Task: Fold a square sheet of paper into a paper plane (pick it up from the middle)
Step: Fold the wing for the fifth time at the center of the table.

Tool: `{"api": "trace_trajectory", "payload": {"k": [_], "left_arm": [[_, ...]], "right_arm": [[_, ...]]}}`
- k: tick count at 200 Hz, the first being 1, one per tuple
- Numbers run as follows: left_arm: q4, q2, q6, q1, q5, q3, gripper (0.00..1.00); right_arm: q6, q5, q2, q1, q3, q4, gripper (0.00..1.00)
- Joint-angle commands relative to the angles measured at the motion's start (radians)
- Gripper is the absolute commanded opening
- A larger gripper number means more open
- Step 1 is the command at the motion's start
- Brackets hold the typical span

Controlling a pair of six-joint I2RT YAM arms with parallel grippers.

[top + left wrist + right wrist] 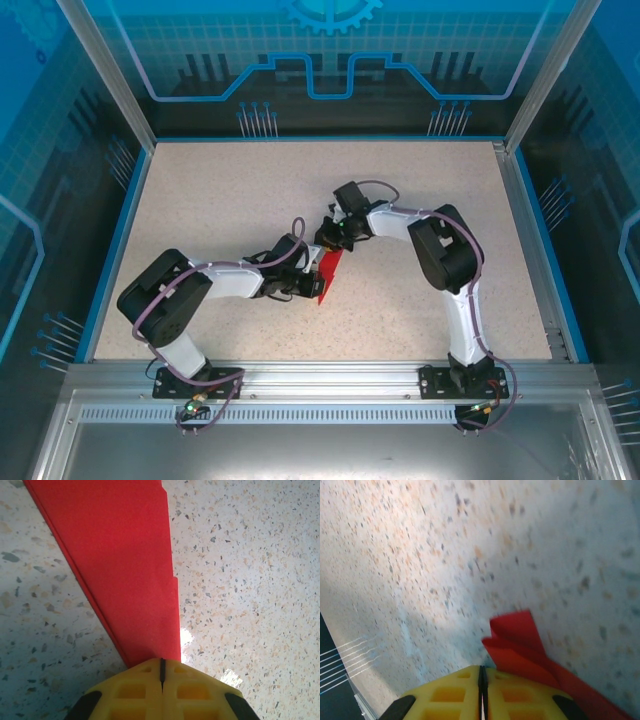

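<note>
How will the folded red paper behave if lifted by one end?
Likely light: the folded red paper is thin sheet. It is probably stiffer along its length than a flat sheet, given the stacked layers at its edge, but the free end may droop. The left hand appears to pinch only its narrow tip, so it could pivot or slip.

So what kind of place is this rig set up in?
Looks like an enclosed robot work cell, probably a lab or demo booth: a speckled tabletop, aluminium frame posts, and blue circuit-pattern wall panels around it.

Speckled beige tabletop (220, 200) within blue-walled enclosure (330, 60)
</note>
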Motion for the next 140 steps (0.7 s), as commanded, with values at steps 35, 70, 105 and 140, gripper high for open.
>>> {"api": "trace_trajectory", "payload": {"k": [35, 70, 105, 140], "left_arm": [[-0.259, 0.025, -0.012, -0.019, 0.033, -0.065, 0.00], [-0.272, 0.020, -0.018, -0.028, 0.049, -0.044, 0.00], [-0.285, 0.016, -0.015, -0.032, 0.043, -0.025, 0.00], [-0.284, 0.013, -0.039, -0.039, 0.034, 0.020, 0.04]], "right_arm": [[-0.051, 0.159, 0.089, -0.081, 0.142, -0.021, 0.12], [-0.092, 0.146, 0.060, -0.106, 0.174, -0.038, 0.13], [-0.117, 0.101, 0.015, -0.133, 0.145, -0.027, 0.14], [-0.154, 0.084, -0.132, -0.149, 0.011, -0.021, 0.17]]}}
